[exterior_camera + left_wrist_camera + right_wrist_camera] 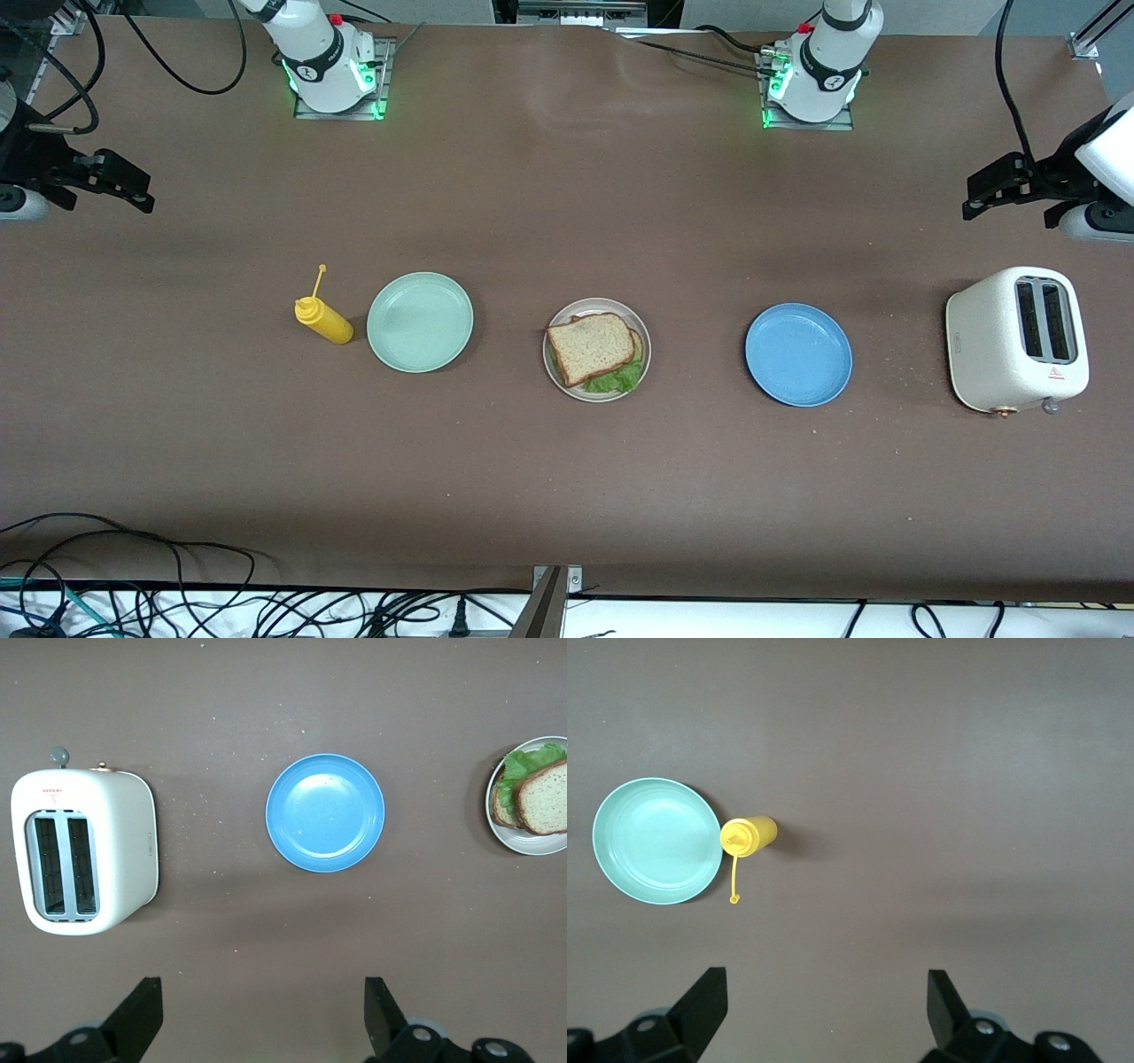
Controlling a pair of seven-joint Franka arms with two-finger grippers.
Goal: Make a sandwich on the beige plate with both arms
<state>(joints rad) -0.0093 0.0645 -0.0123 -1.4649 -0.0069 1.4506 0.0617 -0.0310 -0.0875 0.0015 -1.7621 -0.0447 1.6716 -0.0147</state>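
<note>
Lighting: even, diffuse, from overhead; moderately bright in all three views. Table [567,496]: matte brown, a faint pale sheen at upper centre of the front view. Shadows: soft, short, close under the toaster [1017,340], the yellow bottle [324,321] and the plates. Mild gloss on the blue plate [325,812] and the mint-green plate [656,841]. Green indicator glow at both arm bases, top of the front view. Focus: sharp on the tabletop throughout; fingertips [142,1010] at the lower edge of the wrist views slightly soft. Slight darkening toward corners.
</note>
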